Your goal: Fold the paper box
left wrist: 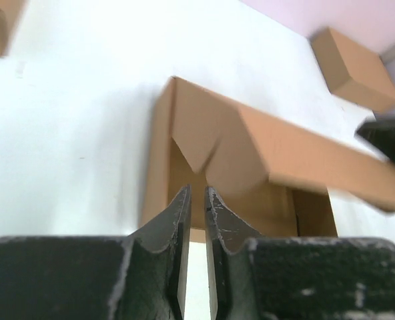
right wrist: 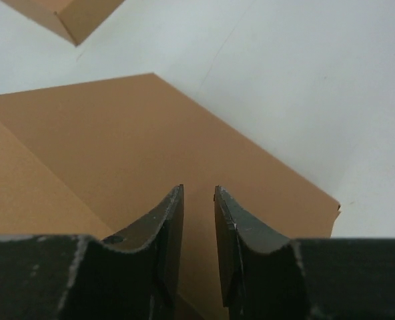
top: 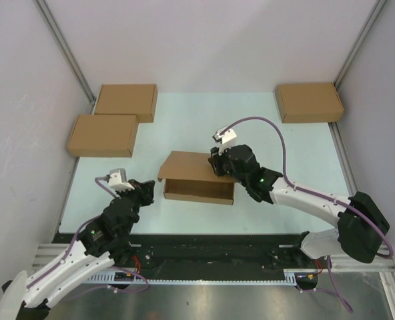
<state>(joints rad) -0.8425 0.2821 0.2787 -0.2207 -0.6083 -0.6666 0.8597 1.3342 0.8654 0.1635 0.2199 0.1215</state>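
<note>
The paper box (top: 199, 179) lies mid-table, a shallow brown cardboard tray with its lid flap tilted up over the back, front side open. My right gripper (top: 215, 164) rests over the lid's right part. In the right wrist view its jaws (right wrist: 199, 189) stand a little apart above the flat lid (right wrist: 117, 133), with nothing between them. My left gripper (top: 149, 194) sits just off the box's left end. In the left wrist view its jaws (left wrist: 197, 190) show a narrow empty gap and point at the box's open side (left wrist: 264, 160), where a pointed side tab hangs under the lid.
Two closed brown boxes (top: 125, 102) (top: 103, 135) lie at the back left and one (top: 309, 102) at the back right. Grey walls with metal rails enclose the table on three sides. The right arm's purple cable loops above the lid.
</note>
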